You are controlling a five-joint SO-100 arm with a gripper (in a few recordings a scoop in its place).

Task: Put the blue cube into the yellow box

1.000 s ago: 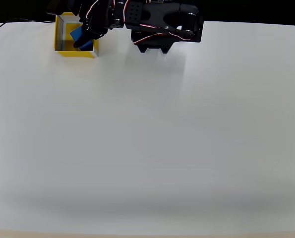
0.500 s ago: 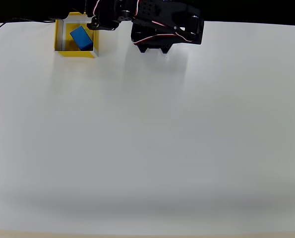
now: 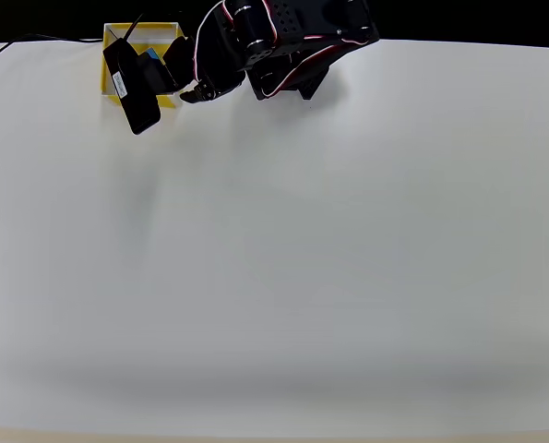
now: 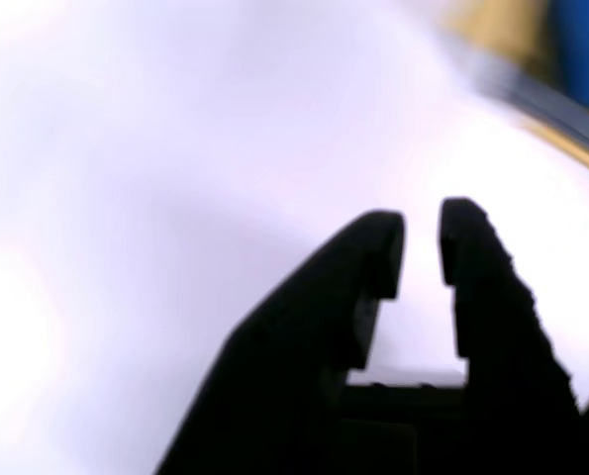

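Most of the blue cube [image 3: 152, 54] hides behind the slightly parted, empty gripper [image 4: 421, 252].

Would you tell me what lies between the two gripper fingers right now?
Nothing: in the wrist view the gripper has only a narrow empty gap between its fingers, with bare white table behind. The blue cube sits off at the upper right.

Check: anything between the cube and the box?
Nothing visible. The cube already sits inside the box, partly hidden under the arm. The gripper holds nothing, its fingers a narrow gap apart over bare table.
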